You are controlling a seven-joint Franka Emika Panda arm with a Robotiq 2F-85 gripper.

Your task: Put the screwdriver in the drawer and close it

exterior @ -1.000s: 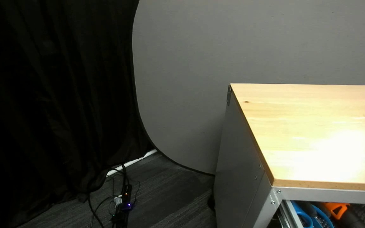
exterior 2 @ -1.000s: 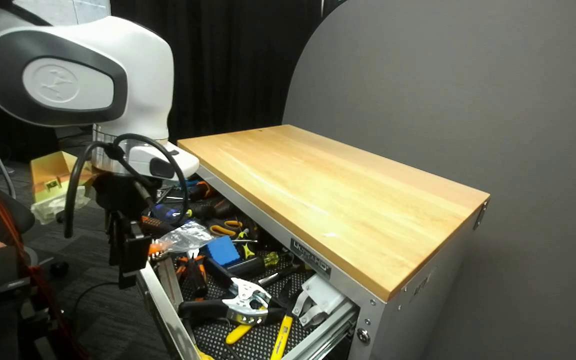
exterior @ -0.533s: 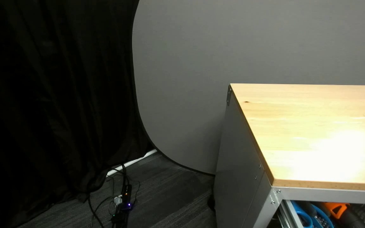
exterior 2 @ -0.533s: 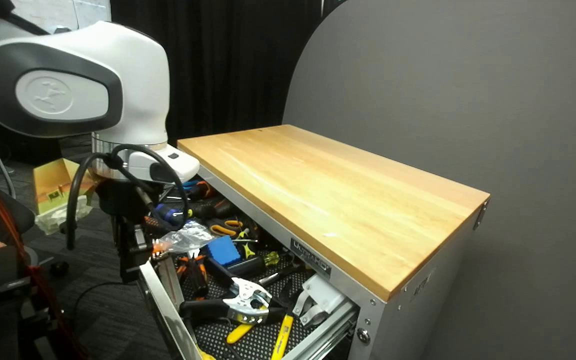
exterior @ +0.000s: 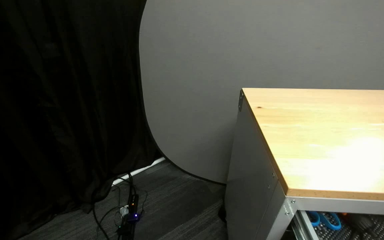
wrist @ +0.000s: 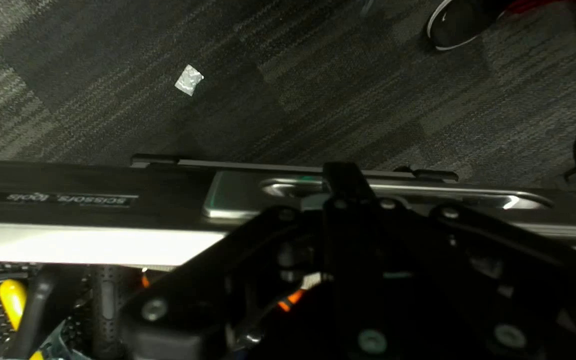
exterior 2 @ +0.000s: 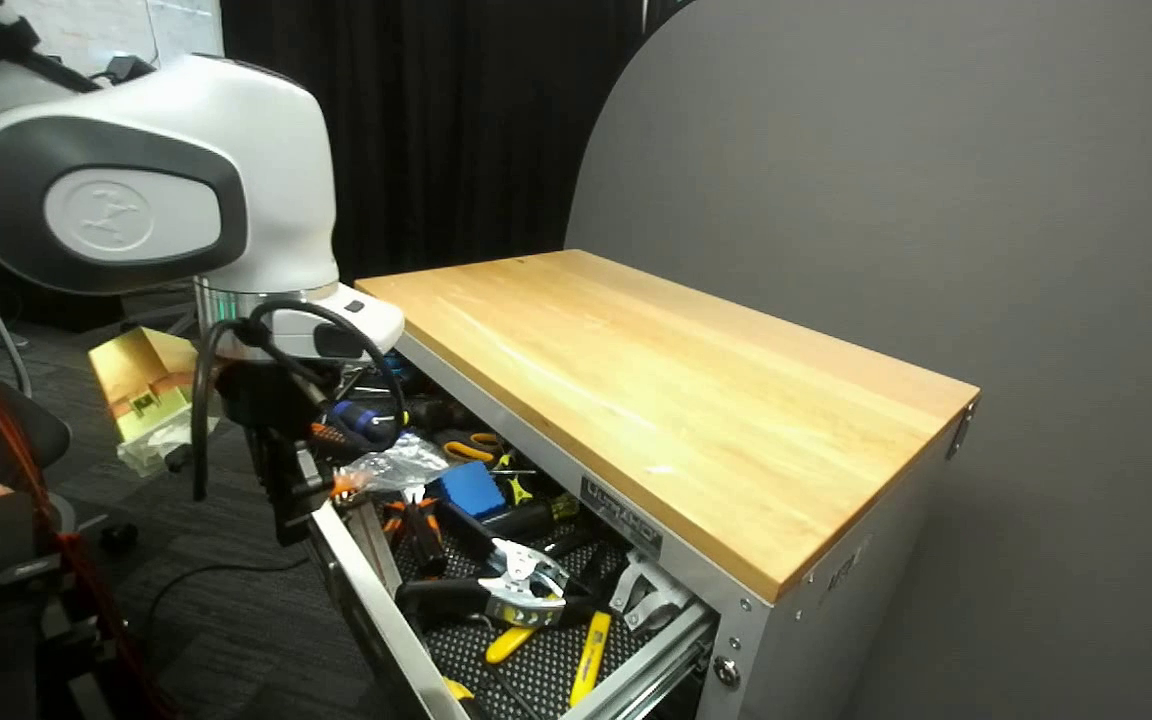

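The drawer (exterior 2: 388,612) now sits further in, the hand (wrist: 343,175) (pressed together) at the drawer's front; closing seems underway.

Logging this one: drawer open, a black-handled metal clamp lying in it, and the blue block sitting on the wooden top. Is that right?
Not quite: the blue block is not on the wooden top; it lies in the drawer, as an exterior view shows. The rest stands: the drawer is open, with the black-handled metal clamp in it.
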